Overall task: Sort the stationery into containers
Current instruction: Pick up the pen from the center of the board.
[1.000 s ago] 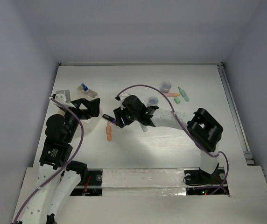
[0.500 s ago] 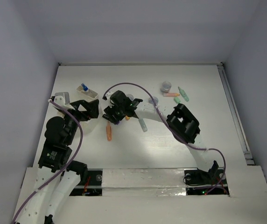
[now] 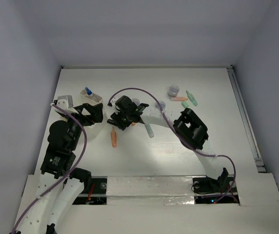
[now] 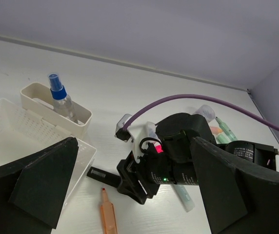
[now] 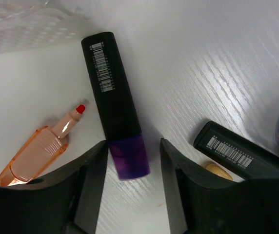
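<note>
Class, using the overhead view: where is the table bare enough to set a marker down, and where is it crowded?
Free: the far strip of table between the small bin and the clear jar; also the near middle, between the orange highlighter and the right arm's base. Crowded: around the right gripper, over the purple-black highlighter.

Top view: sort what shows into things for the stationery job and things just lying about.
Job: purple-black highlighter, orange marker, blue-capped spray bottle, far clear jar, near clear jar, pale green marker, white bins.
Not part of it: purple cable, side rail, taped strip.
</note>
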{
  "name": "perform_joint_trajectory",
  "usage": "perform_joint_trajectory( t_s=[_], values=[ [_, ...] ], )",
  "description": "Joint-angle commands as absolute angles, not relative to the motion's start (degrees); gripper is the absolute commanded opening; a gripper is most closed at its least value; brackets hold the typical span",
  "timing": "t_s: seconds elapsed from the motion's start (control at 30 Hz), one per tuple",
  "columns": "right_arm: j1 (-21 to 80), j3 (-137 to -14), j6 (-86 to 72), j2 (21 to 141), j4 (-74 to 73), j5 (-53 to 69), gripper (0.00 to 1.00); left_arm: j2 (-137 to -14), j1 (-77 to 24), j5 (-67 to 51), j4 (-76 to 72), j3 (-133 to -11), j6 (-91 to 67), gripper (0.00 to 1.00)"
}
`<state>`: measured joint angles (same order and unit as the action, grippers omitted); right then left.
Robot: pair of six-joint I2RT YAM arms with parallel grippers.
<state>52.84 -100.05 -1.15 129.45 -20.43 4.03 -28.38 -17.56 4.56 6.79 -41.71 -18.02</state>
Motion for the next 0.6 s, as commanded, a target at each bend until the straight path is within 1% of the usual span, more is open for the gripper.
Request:
perform_joint_trajectory(
  t_s=[0.0, 0.07, 0.1, 0.13, 0.33, 0.4, 0.53, 0.57],
  values=[
    [53.4, -100.5, 1.0, 131.5, -19.3, 6.1, 0.50, -29.0, -17.8, 5.6, 5.2, -43.0, -18.6, 0.99],
    [53.4, -100.1, 1.1, 131.4, -18.8, 5.8, 0.40, -29.4, -17.2, 5.4, 5.0, -43.0, -19.0, 0.98],
    [53.4, -99.4, 1.1, 131.2, -18.0, 5.8, 0.29, -29.4, -17.2, 5.4, 4.9, -43.0, -19.1, 0.98],
    [53.4, -99.1, 1.2, 130.4, -17.6, 5.8, 0.25, -29.5, -16.6, 5.1, 4.9, -43.0, -19.2, 0.98],
    [53.4, -95.5, 1.5, 125.2, -12.1, 6.6, 0.22, -31.1, -15.5, 4.2, 4.4, -42.8, -21.3, 0.96],
    [53.4, -93.6, 0.7, 121.3, -9.1, 7.0, 0.20, -31.9, -15.5, 3.5, 4.1, -42.8, -22.8, 0.95],
    [53.4, -86.7, -2.4, 112.6, -3.3, 6.3, 0.20, -34.5, -15.5, 0.3, 3.9, -43.6, -26.0, 0.92],
    [53.4, -82.9, -3.2, 110.7, -1.9, 5.9, 0.20, -35.3, -15.5, 0.3, 4.0, -43.9, -26.7, 0.91]
  ],
)
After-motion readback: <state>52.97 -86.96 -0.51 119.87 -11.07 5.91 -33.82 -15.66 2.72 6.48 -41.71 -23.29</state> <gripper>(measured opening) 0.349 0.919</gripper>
